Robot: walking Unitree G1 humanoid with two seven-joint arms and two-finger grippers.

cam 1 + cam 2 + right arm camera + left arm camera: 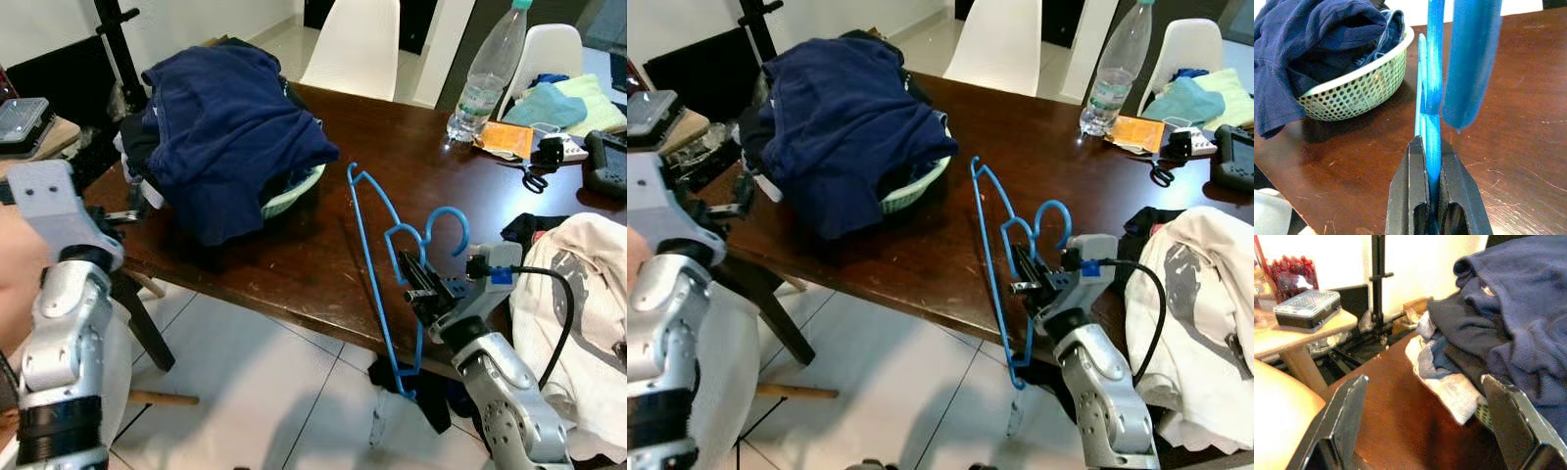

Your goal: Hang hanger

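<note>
Our right gripper (409, 269) pinches a thin blue plastic hanger (377, 230) above the edge of the scratched dark wooden table (294, 255), while our left gripper (1425, 426) is spread wide near a perforated basket (1359, 81) of rumpled navy clothes (230, 127).

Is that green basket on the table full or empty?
Full. The green basket is heaped with dark blue clothes that spill over its rim and hide most of it.
</note>
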